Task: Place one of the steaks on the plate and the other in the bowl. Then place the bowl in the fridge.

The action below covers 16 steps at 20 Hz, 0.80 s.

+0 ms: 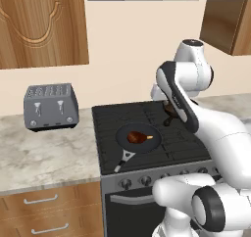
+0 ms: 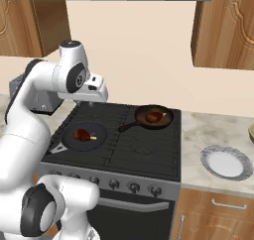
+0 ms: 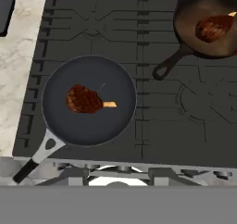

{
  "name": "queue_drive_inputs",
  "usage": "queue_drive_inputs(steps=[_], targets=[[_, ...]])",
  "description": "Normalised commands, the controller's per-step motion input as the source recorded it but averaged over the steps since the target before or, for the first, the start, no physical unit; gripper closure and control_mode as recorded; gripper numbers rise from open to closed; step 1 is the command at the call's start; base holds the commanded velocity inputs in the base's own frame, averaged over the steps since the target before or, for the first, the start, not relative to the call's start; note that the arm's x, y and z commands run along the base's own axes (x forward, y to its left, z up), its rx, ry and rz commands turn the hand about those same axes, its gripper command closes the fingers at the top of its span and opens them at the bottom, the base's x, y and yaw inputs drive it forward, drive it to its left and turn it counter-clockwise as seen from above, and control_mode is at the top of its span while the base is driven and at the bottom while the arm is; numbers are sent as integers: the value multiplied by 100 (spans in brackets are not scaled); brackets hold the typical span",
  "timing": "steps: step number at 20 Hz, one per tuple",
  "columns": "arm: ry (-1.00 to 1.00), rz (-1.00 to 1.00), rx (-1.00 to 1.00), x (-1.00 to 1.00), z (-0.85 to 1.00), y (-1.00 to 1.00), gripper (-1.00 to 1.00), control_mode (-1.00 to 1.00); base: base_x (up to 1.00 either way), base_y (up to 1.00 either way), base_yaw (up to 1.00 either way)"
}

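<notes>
Near steak (image 3: 84,99) lies mid-pan (image 3: 60,126): probably light, soft, greasy; pinch across its meaty body, not its bone. Gripper's (image 2: 92,103) finger state unclear.

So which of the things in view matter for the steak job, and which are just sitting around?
Job:
near steak
far steak
plate

Lying about:
grey-handled pan
black skillet
toaster
stove
</notes>
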Motion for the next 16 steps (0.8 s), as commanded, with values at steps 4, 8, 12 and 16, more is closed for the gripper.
queue_drive_inputs(steps=[4, 8, 12, 16], targets=[[1, 5, 1, 21, -10, 7, -100, -100, 0, 0, 0], [7, 23, 1, 35, -36, 14, -100, -100, 0, 0, 0], [13, 33, -1, 21, -37, 4, -100, -100, 0, 0, 0], [18, 32, -17, 0, -63, 8, -100, -100, 0, 0, 0]])
